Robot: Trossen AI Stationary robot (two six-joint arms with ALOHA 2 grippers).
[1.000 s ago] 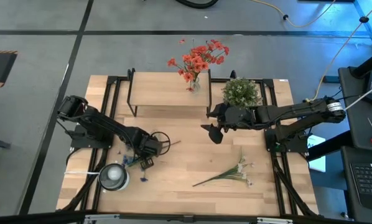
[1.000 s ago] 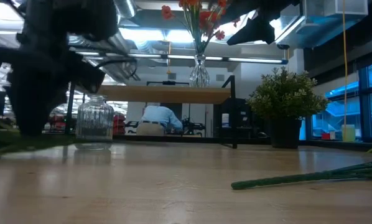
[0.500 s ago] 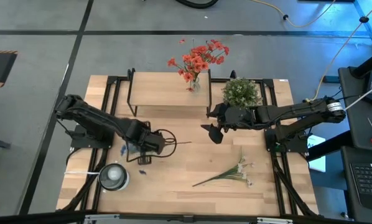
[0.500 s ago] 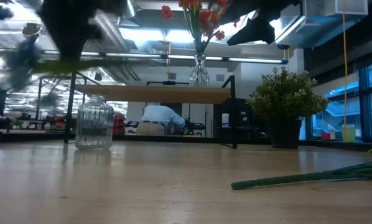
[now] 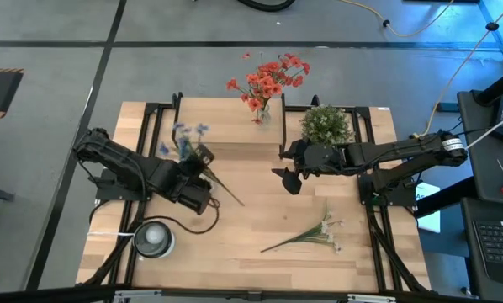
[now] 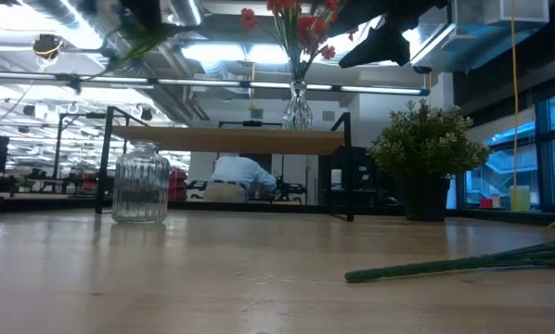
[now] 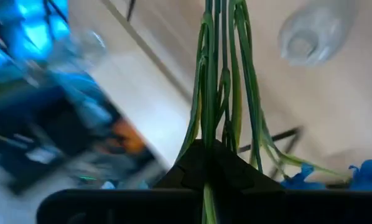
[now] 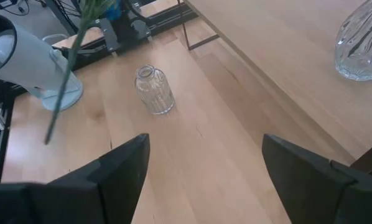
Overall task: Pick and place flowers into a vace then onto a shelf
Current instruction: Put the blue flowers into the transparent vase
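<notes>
With its jaws pinched tight on a bunch of thin green stems, the left gripper (image 5: pixel 194 181) holds the blue flowers (image 5: pixel 187 133) lifted off the table, just on the shelf side of the empty glass jar (image 5: pixel 153 239). The left wrist view shows the stems (image 7: pixel 220 74) running straight out from between the closed fingers, with the jar's mouth beyond them; I judge the bunch is held by its upper stems so the cut ends can be turned down into that opening. Beyond the jar stands the shelf (image 5: pixel 226 122), already carrying a glass vase of red flowers (image 5: pixel 267 80), with a bushy potted plant (image 5: pixel 325 124) beside it. Farther from the jar, the white flowers (image 5: pixel 306 236) lie flat on the table, not yet picked. The right gripper (image 5: pixel 288 178) waits above the table near the potted plant, fingers spread wide and empty.
</notes>
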